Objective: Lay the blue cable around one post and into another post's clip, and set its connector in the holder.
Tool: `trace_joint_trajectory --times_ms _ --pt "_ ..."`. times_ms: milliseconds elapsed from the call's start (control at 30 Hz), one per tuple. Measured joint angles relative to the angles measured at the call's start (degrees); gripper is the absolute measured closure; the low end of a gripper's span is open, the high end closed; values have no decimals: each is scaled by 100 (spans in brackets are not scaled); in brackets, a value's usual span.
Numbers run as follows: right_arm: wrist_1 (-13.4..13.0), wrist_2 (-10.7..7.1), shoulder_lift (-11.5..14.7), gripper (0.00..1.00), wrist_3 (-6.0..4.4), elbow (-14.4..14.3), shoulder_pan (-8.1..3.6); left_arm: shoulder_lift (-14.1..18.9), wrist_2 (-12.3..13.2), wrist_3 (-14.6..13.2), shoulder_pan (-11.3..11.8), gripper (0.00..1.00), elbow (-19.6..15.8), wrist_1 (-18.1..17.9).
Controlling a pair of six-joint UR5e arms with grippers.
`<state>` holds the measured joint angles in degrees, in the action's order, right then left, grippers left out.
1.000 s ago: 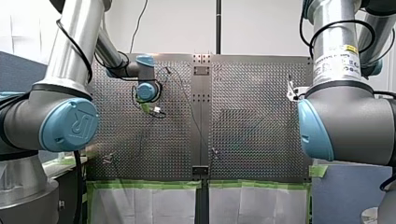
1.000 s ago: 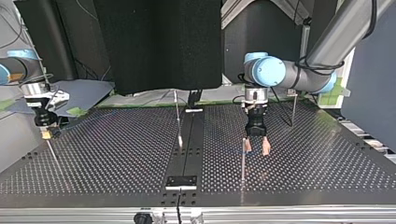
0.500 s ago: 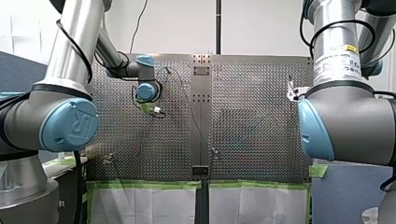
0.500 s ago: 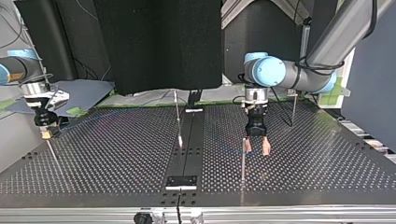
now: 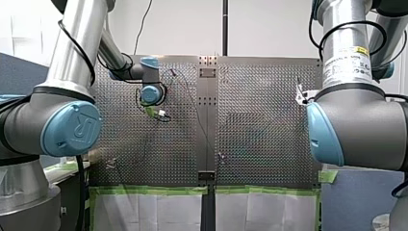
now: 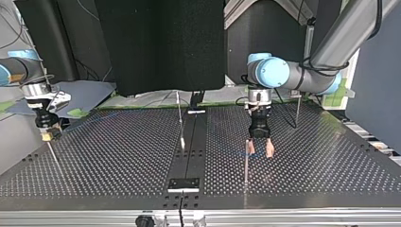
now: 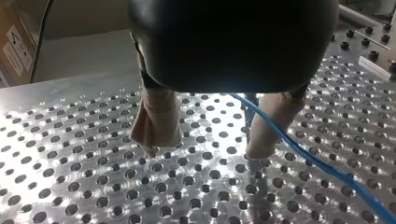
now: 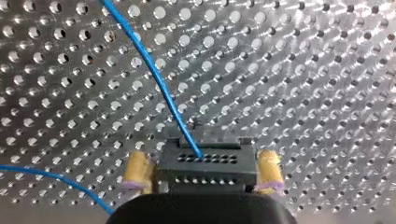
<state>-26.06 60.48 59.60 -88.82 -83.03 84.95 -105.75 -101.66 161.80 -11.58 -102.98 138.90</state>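
Note:
In the right wrist view my right gripper (image 8: 203, 157) is closed. Its yellow pads (image 8: 137, 173) grip a black connector block (image 8: 208, 173) above the perforated plate. The blue cable (image 8: 154, 74) leaves the block's top and runs away across the plate. In the top view this gripper (image 6: 46, 135) is low at the left edge. My left gripper (image 6: 259, 150) hangs open just above the plate beside a thin post (image 6: 246, 163). In the left wrist view its beige pads (image 7: 156, 122) hold nothing, and the cable (image 7: 322, 168) passes close by one finger.
More thin posts stand on the plate: one near the centre strip (image 6: 179, 118), one at the back right (image 6: 297, 105), one ahead of my right gripper (image 6: 51, 153). A small black plate (image 6: 184, 184) sits at the near edge. Green tape (image 5: 149, 190) lines the plate's edge.

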Motion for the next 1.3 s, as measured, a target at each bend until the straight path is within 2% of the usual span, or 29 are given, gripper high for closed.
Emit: trace_joint_trajectory --times_ms 33,633,800,967,1067,1300 --pt "-1 0 1 0 0 1 1 0 0 -1 0 0 0 2" --pt "-75 5 1 0 -42 1 0 -1 -1 -9 -4 0 0 6" --pt "-88 2 2 0 -124 1 0 -1 -4 -13 -3 0 0 6" --pt "-99 0 2 0 -305 1 0 -1 -6 -31 -3 0 0 7" --pt "-102 0 2 0 -369 1 6 -1 -9 -40 -3 0 0 16" --pt "-131 0 4 0 -426 1 17 4 -213 -276 -2 0 1 202"
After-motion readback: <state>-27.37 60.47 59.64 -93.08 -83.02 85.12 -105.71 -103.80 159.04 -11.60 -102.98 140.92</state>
